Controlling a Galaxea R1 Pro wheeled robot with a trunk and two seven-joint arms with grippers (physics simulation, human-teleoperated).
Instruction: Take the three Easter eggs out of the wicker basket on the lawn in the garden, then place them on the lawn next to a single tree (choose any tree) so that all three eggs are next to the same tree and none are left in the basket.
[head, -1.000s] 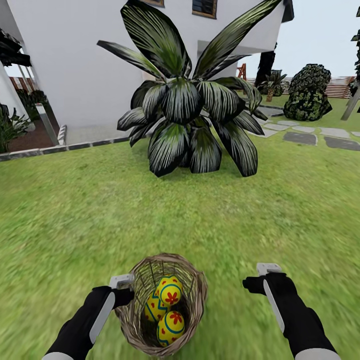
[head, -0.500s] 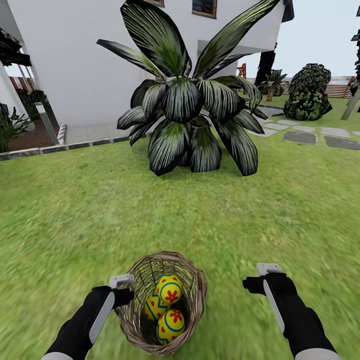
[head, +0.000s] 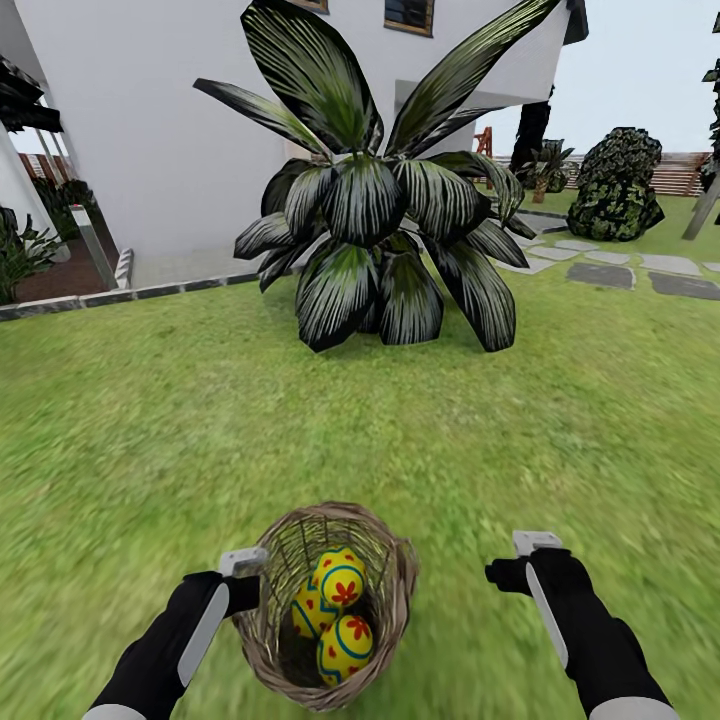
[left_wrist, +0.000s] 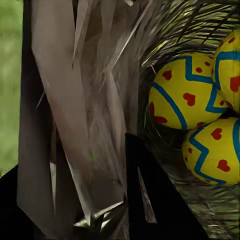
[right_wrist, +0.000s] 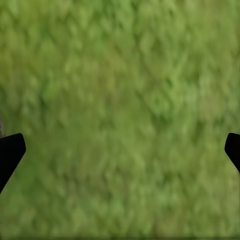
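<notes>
While clamped at its rim by left gripper (head: 250, 580), wicker basket (head: 390, 590) mouth-up; right gripper (head: 515, 570) spread.

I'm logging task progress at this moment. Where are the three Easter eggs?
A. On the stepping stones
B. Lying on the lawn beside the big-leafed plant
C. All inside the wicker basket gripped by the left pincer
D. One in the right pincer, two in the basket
C: the three Easter eggs sit inside the wicker basket, whose wall the left pincer grips; the right pincer is open and empty.
</notes>
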